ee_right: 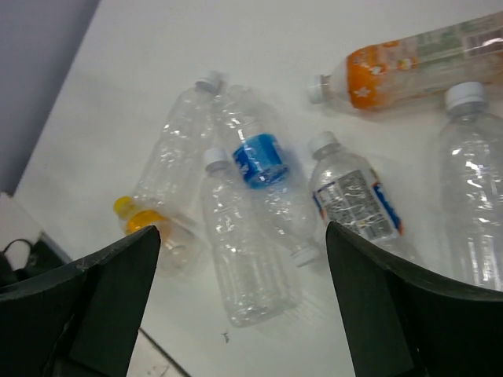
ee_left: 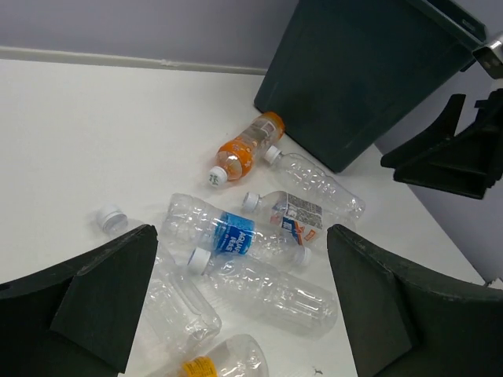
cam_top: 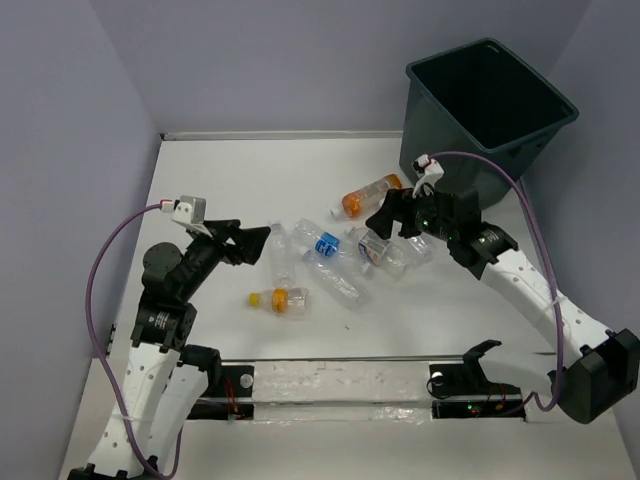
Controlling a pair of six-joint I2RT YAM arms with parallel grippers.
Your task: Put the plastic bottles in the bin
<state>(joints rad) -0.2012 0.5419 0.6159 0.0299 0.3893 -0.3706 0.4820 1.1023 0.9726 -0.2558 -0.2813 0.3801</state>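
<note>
Plainly, the plastic bottles point(cam_top: 330, 250) lie on their sides in a tight heap at the centre of the top view, several touching or crossing. None shows in the bin point(cam_top: 445, 135) at the upper right. Closing on one could send its neighbours rolling or catch two at once, and a smooth round body may squirt from a shallow pinch. The left gripper point(cam_top: 262, 243) and right gripper point(cam_top: 378, 222), both spread wide and empty, flank the same heap and might collide. The bin's tall rim could clip a low-carried bottle.
</note>
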